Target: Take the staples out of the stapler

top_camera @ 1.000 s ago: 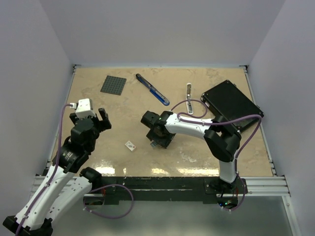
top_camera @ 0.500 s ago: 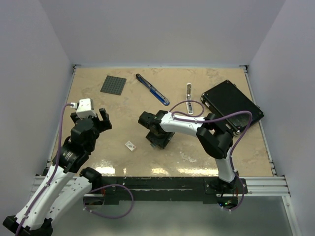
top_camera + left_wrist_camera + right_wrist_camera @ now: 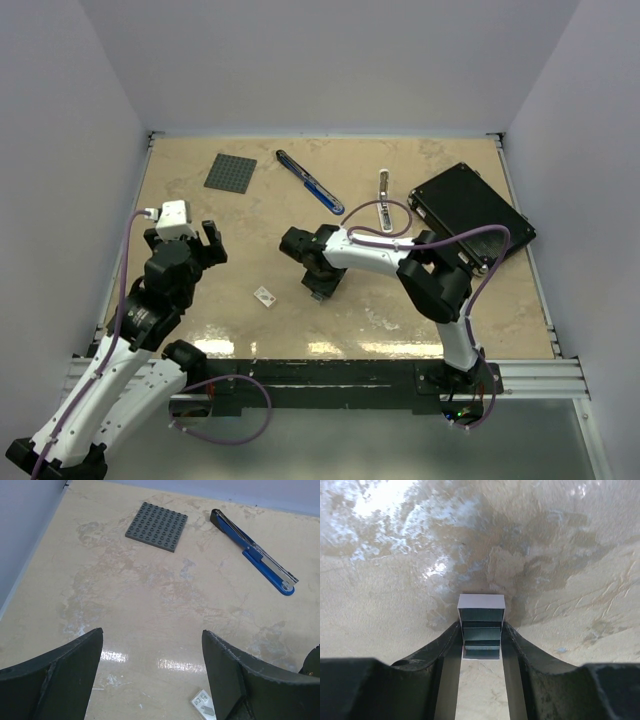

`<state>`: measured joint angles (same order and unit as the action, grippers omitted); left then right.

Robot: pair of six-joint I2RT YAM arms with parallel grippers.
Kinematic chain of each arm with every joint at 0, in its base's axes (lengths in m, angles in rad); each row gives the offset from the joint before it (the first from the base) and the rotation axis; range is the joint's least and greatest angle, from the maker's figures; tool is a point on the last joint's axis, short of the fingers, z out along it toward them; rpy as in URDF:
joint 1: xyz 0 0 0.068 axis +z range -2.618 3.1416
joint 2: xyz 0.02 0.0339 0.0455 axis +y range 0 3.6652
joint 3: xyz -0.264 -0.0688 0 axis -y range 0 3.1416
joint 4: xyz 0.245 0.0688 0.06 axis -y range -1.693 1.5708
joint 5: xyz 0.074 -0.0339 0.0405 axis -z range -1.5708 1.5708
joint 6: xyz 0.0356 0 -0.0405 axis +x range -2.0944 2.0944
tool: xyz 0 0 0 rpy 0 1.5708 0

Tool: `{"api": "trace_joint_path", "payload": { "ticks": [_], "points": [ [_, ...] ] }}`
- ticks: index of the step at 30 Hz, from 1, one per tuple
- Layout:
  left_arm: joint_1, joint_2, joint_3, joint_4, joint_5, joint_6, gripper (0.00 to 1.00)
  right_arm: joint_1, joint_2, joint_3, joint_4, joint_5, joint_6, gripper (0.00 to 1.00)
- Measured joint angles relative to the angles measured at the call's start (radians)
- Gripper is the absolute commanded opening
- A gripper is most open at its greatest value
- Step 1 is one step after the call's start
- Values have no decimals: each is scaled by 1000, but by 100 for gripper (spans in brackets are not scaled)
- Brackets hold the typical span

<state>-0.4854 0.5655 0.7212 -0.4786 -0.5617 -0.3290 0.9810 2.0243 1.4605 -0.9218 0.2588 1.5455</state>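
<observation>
The blue stapler (image 3: 310,182) with its black base lies closed at the back middle of the table, also in the left wrist view (image 3: 255,555). My right gripper (image 3: 320,284) points down at the table's middle, well in front of the stapler. In the right wrist view it (image 3: 481,626) is shut on a small white open box (image 3: 481,601). Grey staple strips (image 3: 481,632) sit stacked inside the box, close over the table. My left gripper (image 3: 152,631) is open and empty above the left side of the table.
A small white tag with a dark mark (image 3: 264,295) lies left of the right gripper, by my left fingers (image 3: 204,701). A grey studded plate (image 3: 230,172) lies at the back left. A white-and-silver tool (image 3: 384,190) and a black flat case (image 3: 470,212) lie at the right.
The right wrist has shifted slightly left and turned, its gripper staying low over the table's middle. The left arm has not moved.
</observation>
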Motion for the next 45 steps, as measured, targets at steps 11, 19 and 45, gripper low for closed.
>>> {"api": "trace_joint_path", "payload": {
  "ticks": [11,19,45],
  "points": [
    [0,15,-16,6,0,0,84,69,-129,-189,252,106,-479,41],
    [0,51,-16,5,0,-3,84,116,-169,-282,425,83,-865,43],
    [284,415,1,-24,338,-106,81,158,-313,-315,416,133,-531,65]
  ]
}}
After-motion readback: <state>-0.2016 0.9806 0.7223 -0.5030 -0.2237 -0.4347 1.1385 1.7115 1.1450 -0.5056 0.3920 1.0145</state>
